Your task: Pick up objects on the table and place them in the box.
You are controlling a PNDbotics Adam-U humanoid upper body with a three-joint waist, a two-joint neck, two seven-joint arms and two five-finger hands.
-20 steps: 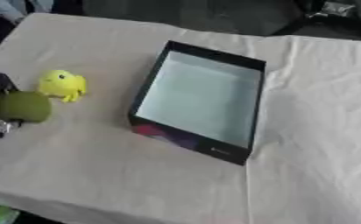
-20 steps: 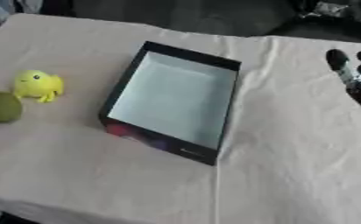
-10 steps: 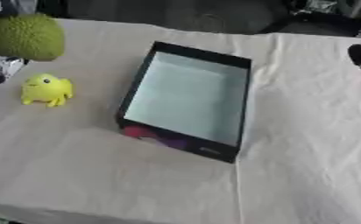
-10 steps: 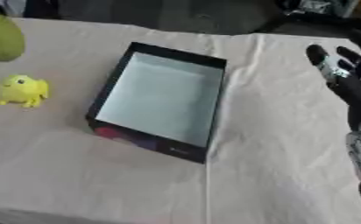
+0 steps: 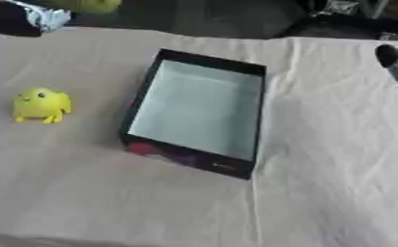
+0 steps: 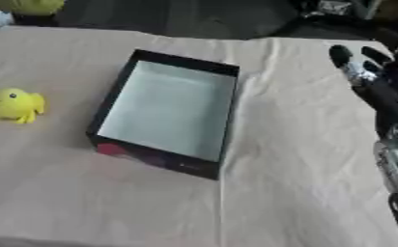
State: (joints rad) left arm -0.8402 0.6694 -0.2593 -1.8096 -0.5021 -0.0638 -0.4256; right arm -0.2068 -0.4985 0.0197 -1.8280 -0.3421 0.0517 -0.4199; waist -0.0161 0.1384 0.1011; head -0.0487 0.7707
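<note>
The black box [image 5: 212, 60] with a pale empty inside lies open in the middle of the cloth-covered table [image 5: 320, 169]. Left of it stands a yellow toy figure [image 5: 40, 103], untouched. At the top left edge my left hand [image 5: 21, 18] holds a green ball [image 5: 86, 4] lifted well above the table; only the ball's lower part shows, and most of the hand is cut off. My right hand [image 6: 378, 84] hovers at the right side, right of the box, open with its fingers straight and nothing in it.
Beyond the table's far edge lie a dark floor and dark equipment [image 6: 337, 9]. The cloth has folds running from the box toward the far edge and the near edge.
My left hand has lifted the green ball off the table beside the yellow toy, up and to the right. The view has tilted too. The right hand has barely moved.
</note>
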